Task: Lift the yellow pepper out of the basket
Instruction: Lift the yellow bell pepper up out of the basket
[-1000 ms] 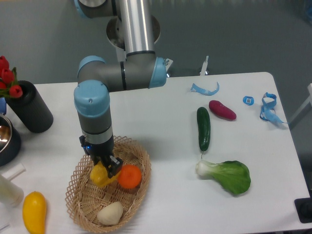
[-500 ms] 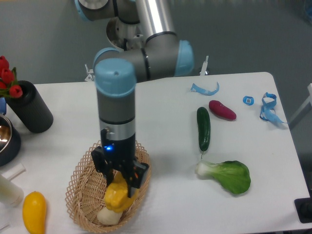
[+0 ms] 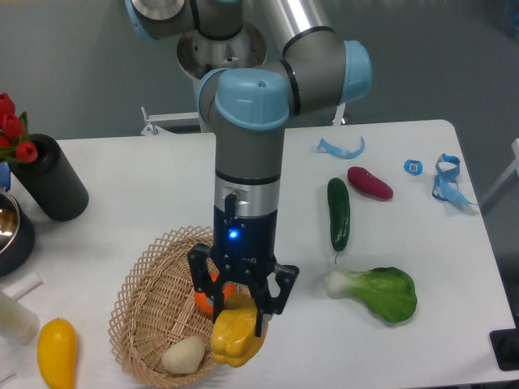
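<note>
The yellow pepper (image 3: 237,336), blocky and golden-yellow, hangs in the air over the right rim of the basket (image 3: 154,279), a tan woven oval at the table's front left. My gripper (image 3: 241,316) points down at a slant and is shut on the pepper's top. The pepper looks large in the frame, lifted well clear of the basket floor. An orange fruit (image 3: 209,301) shows partly behind the gripper fingers, inside the basket.
A pale whitish vegetable (image 3: 183,355) lies in the basket's front. A smooth yellow squash (image 3: 57,353) sits left of the basket. A cucumber (image 3: 338,213), purple piece (image 3: 370,182) and bok choy (image 3: 381,292) lie right. A black cylinder (image 3: 49,178) with red tulips stands far left.
The gripper has risen and swung right with the pepper, from down inside the basket beside the orange fruit to above the basket's right rim. The orange fruit and pale vegetable stayed in place.
</note>
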